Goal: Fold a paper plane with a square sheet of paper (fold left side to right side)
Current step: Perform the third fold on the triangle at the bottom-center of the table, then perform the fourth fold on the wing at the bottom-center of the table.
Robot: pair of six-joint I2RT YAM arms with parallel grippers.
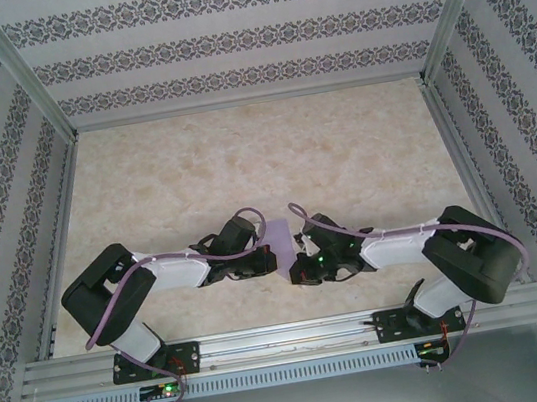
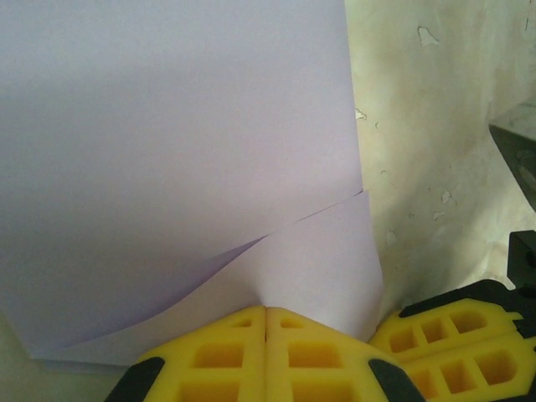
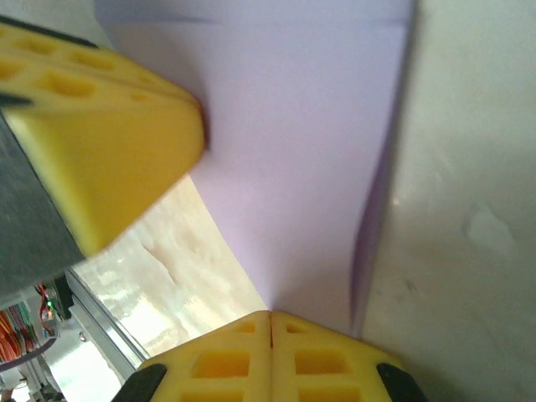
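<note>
The thin lavender-purple square sheet of paper [image 2: 167, 126] lies near-centre on the marbled beige surface [image 1: 243, 164]; left gripper [image 2: 265, 311] and right gripper [image 3: 270, 316] each pinch its near edge tight, seemingly to steady the fold.

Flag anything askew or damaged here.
The square sheet of paper is askew: its upper layer's edge runs slanted and curved across the lower layer near the left gripper. The table surface shows small chipped flecks.

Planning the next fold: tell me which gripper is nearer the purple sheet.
Neither; it's a tie. The left gripper is shut on the square sheet of paper from the left, and the right gripper is shut on it from the right.
</note>
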